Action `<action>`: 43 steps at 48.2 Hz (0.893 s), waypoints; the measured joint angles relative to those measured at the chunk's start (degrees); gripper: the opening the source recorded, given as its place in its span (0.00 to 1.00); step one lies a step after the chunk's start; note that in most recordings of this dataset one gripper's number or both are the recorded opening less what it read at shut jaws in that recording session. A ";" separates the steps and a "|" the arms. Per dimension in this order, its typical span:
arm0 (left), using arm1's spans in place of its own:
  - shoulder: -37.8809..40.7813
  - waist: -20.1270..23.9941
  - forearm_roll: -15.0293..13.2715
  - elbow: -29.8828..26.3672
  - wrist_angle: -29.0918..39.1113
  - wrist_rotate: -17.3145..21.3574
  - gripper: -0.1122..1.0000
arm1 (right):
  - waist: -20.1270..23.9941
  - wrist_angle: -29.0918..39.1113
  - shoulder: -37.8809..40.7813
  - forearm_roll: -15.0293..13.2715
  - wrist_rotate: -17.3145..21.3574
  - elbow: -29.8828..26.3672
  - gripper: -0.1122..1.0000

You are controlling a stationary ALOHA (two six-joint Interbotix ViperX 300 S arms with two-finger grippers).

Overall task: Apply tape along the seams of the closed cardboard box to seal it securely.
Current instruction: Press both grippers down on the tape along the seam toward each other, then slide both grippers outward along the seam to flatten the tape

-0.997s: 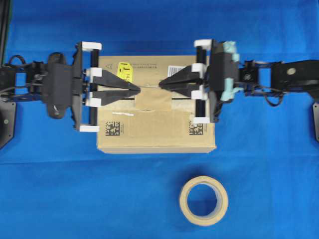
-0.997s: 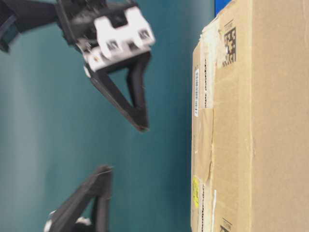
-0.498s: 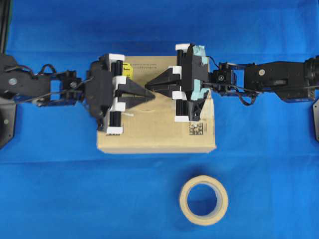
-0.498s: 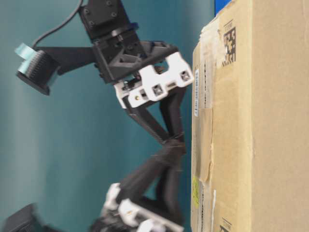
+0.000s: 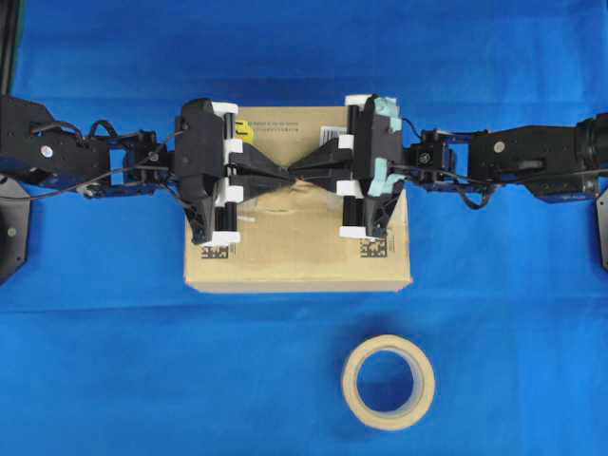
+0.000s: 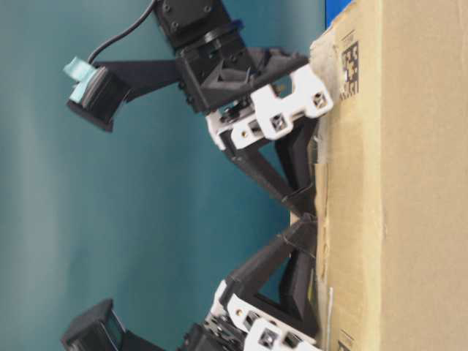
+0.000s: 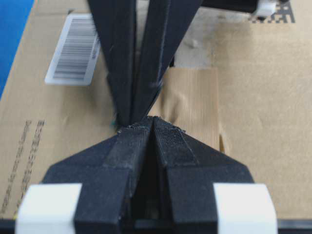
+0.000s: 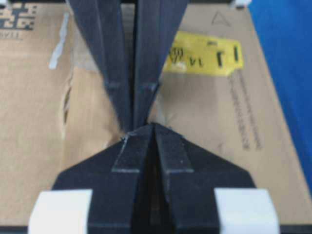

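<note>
1. A tan, ribbed rectangular tape piece (image 7: 192,105) is seen lying flat at the centre of the brown cardboard box's (image 5: 285,256) top.
2. The left end effector (image 5: 285,175) and right end effector (image 5: 296,172) are closed, empty, tip-to-tip above the tape.

Even bright overhead light, saturated blue worktop (image 5: 114,380), only soft short shadows under the tape roll (image 5: 389,382) and cardboard box (image 5: 299,261). Overhead view slightly soft, no glare. Table-level view mostly sharp, background teal and featureless. Wrist views: near gripper fingers out of focus, labels readable but soft.
</note>
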 measured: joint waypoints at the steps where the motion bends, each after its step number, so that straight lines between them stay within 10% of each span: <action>1: 0.00 0.00 0.00 0.18 0.00 -0.18 0.10 | 0.09 0.00 -0.09 0.35 0.00 0.26 0.10; 25: -5.27 0.26 0.00 7.03 1.41 -5.54 0.10 | 1.14 0.00 -4.48 4.57 0.00 7.29 0.10; 43: -8.35 0.09 1.05 1.41 1.85 -1.85 0.10 | 1.23 0.79 -11.69 2.81 -2.37 6.59 0.10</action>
